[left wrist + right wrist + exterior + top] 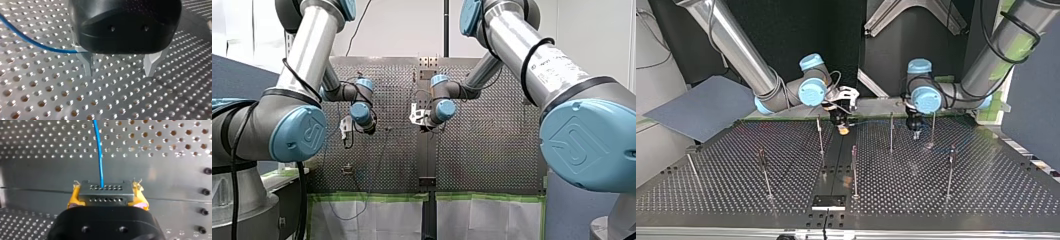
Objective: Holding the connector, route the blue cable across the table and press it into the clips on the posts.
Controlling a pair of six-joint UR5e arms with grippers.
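Observation:
In the right wrist view my right gripper [106,201] is shut on a grey connector [105,192], which sits between its yellow pads [73,197]. The blue cable [100,152] leaves the connector and runs ahead over the perforated table. In the left wrist view my left gripper [119,66] is open, its metal fingers [86,63] wide apart just above the table with nothing between them. The blue cable [37,43] passes beside one finger. In the top view my right gripper [842,126] hangs near the middle at the back, and my left gripper [916,131] is to its right.
Several thin upright posts stand on the table, among them one [820,135] beside my right gripper, one [891,132] between the grippers and one [854,170] nearer the camera. A dark strip [828,201] lies at the table's near edge. A grey board [701,107] leans at the left.

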